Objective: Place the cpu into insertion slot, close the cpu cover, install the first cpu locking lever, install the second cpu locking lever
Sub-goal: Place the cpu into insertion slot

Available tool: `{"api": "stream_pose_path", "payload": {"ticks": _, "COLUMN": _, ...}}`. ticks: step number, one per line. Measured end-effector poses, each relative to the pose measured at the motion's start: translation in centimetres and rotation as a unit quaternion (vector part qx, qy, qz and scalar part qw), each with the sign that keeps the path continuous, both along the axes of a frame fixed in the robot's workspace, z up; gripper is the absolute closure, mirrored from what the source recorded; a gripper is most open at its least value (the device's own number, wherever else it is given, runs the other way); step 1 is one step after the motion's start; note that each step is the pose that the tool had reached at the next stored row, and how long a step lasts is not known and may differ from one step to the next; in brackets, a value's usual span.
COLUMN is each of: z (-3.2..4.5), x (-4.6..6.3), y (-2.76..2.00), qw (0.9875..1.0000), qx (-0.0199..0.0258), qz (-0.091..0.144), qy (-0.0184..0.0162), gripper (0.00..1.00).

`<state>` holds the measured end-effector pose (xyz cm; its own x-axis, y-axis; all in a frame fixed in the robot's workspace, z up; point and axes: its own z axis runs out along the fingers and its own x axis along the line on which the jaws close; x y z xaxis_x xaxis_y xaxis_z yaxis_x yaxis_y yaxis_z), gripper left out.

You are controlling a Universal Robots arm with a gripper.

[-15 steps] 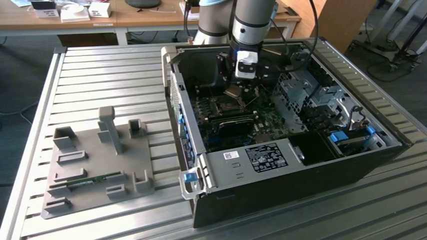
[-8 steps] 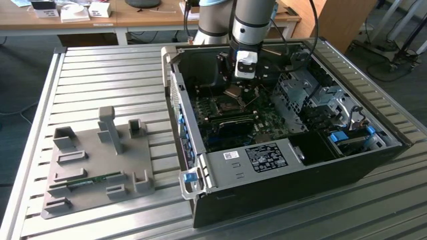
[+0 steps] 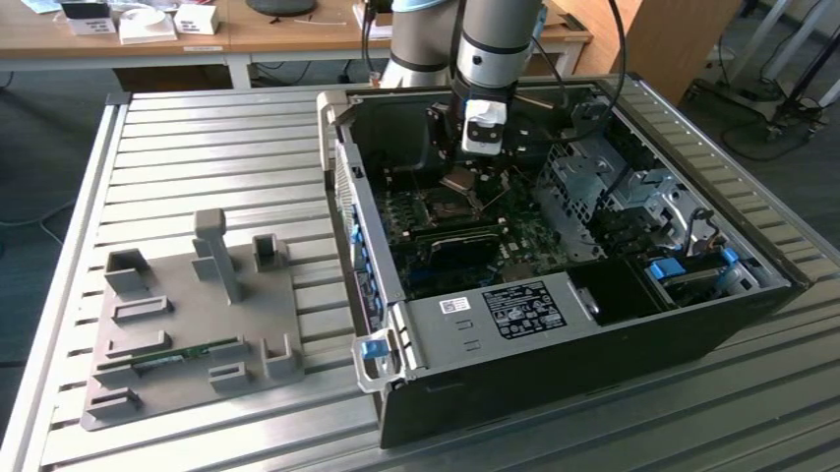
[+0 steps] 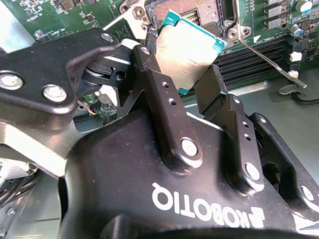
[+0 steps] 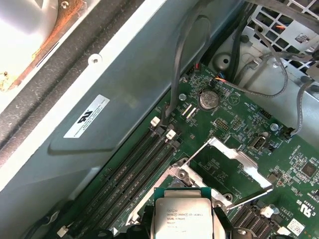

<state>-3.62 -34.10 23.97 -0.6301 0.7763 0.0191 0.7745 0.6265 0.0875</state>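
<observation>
My gripper [image 4: 179,67] is shut on the cpu [image 4: 192,47], a flat square chip with a silver top and a teal edge, pinched by two opposite edges between the black fingers [image 4: 149,74]. The chip hangs tilted just above the insertion slot [image 4: 192,11], whose dark recess lies open on the green motherboard [image 4: 45,12]. In the first wrist view the cpu [image 5: 182,216] covers most of the slot, and the cpu cover [image 5: 227,162] stands raised beyond it. A thin locking lever [image 4: 264,57] sticks out, unlatched. In the exterior view the gripper [image 3: 475,162] is low inside the open computer case [image 3: 552,344].
Long black memory slots [image 5: 134,169] run beside the socket. Black cables [image 5: 179,59] and a coin battery [image 5: 209,99] lie past the cover. A drive cage [image 3: 591,177] and case walls hem in the board. A grey fixture plate [image 3: 184,315] sits on the slatted table at the exterior view's left.
</observation>
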Motion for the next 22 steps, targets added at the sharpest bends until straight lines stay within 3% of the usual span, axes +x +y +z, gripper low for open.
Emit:
{"api": "stream_pose_path", "payload": {"ticks": 6, "z": -0.04, "x": 0.00, "y": 0.00, "qw": 0.9995, "qx": 0.0000, "qz": -0.030, "qy": 0.0000, "gripper": 0.46}}
{"api": "stream_pose_path", "payload": {"ticks": 12, "z": -0.10, "x": 0.00, "y": 0.00, "qw": 0.9967, "qx": 0.0001, "qz": -0.081, "qy": 0.0000, "gripper": 0.46}}
{"api": "stream_pose_path", "payload": {"ticks": 17, "z": -0.16, "x": 0.00, "y": 0.00, "qw": 0.9920, "qx": 0.0000, "qz": -0.126, "qy": 0.0000, "gripper": 0.46}}
{"api": "stream_pose_path", "payload": {"ticks": 22, "z": -0.22, "x": 0.00, "y": 0.00, "qw": 0.9852, "qx": 0.0000, "qz": -0.171, "qy": 0.0000, "gripper": 0.46}}
